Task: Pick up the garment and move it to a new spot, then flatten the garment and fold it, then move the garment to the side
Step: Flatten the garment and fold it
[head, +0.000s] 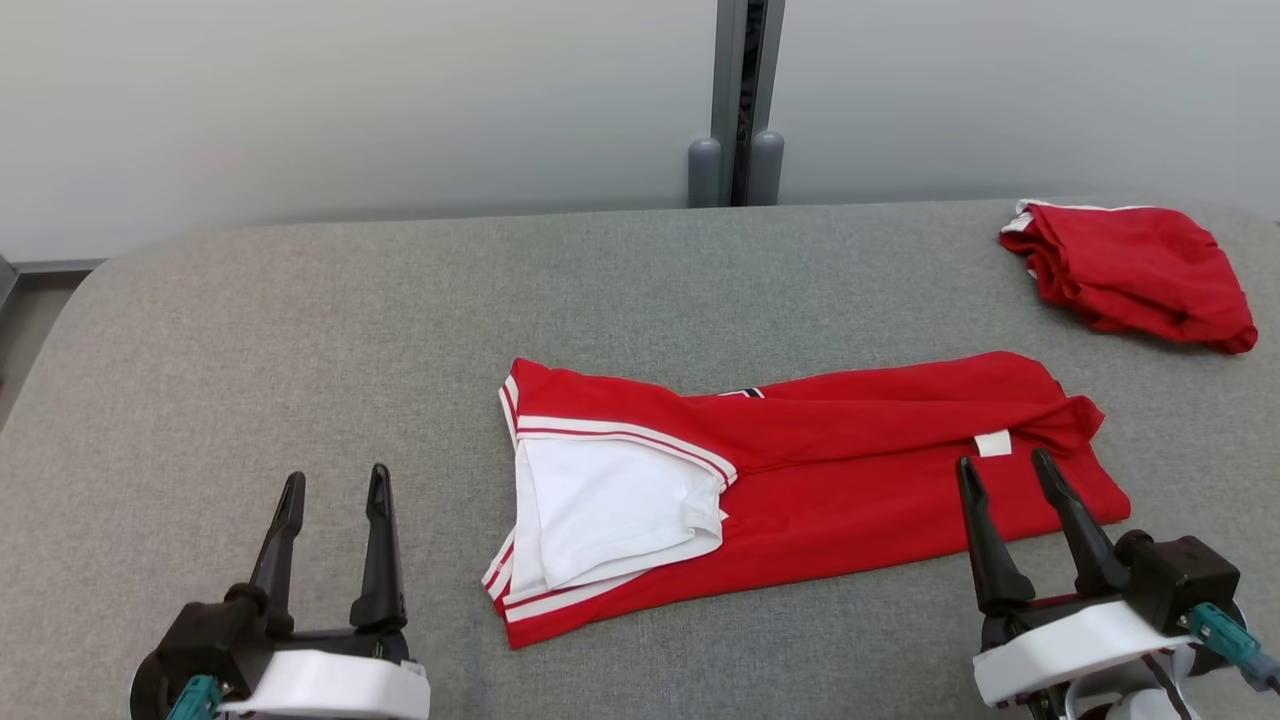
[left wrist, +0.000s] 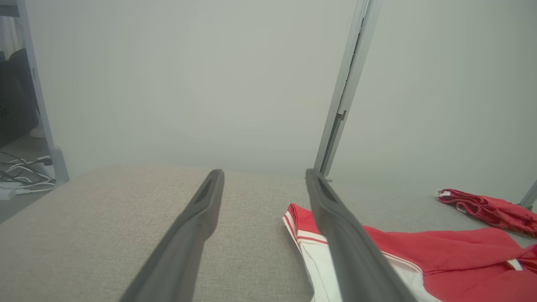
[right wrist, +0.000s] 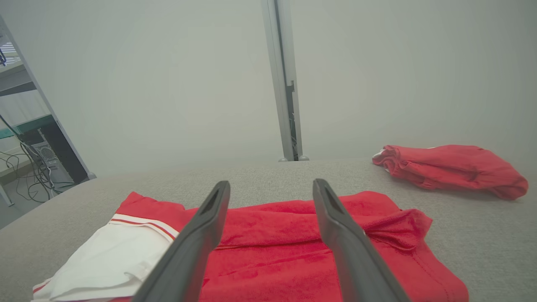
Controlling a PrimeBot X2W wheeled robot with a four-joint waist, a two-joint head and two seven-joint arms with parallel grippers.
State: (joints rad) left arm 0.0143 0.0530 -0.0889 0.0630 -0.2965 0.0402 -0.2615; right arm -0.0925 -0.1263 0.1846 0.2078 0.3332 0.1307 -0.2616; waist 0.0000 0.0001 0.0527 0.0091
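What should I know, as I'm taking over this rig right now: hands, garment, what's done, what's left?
The red garment lies mid-surface in a long band, white part showing at its left end.
The left hand is open and empty over the bare grey surface, left of it.
The right hand is open and empty at its near right edge.
A second red garment sits bunched at the far right.
Done, it seems: moved, flattened, first fold.
Left: probably another fold, then moving it aside.

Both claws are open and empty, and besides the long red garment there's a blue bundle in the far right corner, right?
The bundle is red, not blue, as the head view shows; the rest holds.
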